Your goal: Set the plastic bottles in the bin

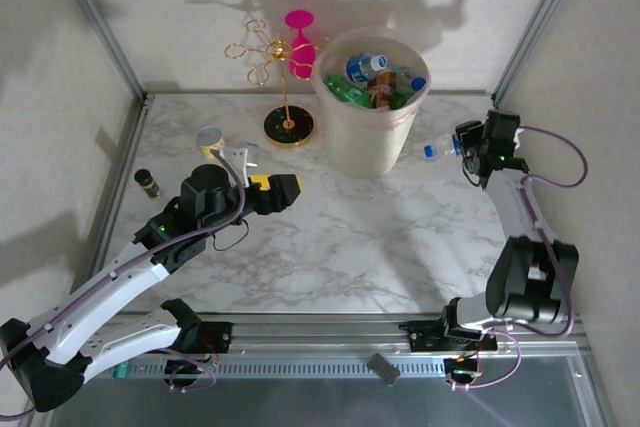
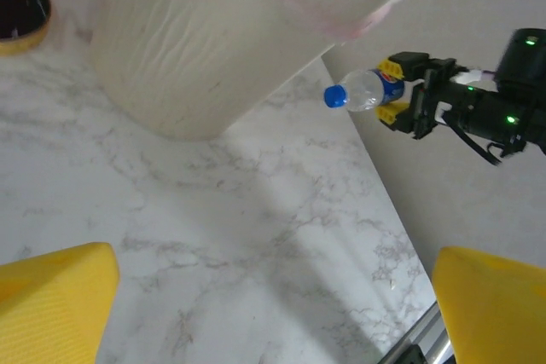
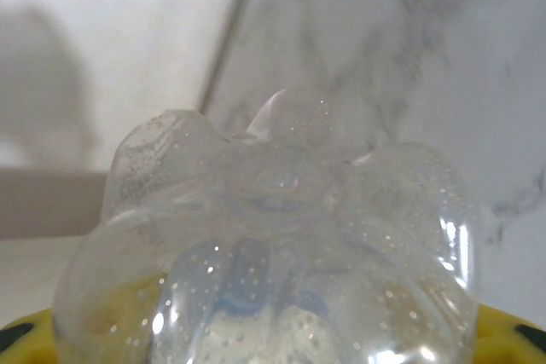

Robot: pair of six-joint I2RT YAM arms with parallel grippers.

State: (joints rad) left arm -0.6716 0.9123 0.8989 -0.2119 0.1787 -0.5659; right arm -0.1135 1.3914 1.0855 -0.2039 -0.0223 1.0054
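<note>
The whitish bin (image 1: 368, 137) stands at the back middle of the table with several bottles (image 1: 372, 77) inside. My right gripper (image 1: 462, 145) is shut on a clear bottle with a blue cap (image 1: 437, 148), held sideways just right of the bin, cap towards it. The left wrist view shows that bottle (image 2: 365, 91) in the right gripper (image 2: 403, 91) beside the bin (image 2: 196, 40). In the right wrist view the bottle's lobed base (image 3: 281, 253) sits between the yellow pads. My left gripper (image 1: 288, 190) hovers open over the table, left of the bin, with nothing between its pads (image 2: 51, 304).
A gold wire stand on a black base (image 1: 288, 125) with a pink glass (image 1: 300, 42) stands left of the bin. A small cup with a yellow band (image 1: 209, 137) and a dark vial (image 1: 147, 182) sit at the left. Enclosure walls close in on both sides.
</note>
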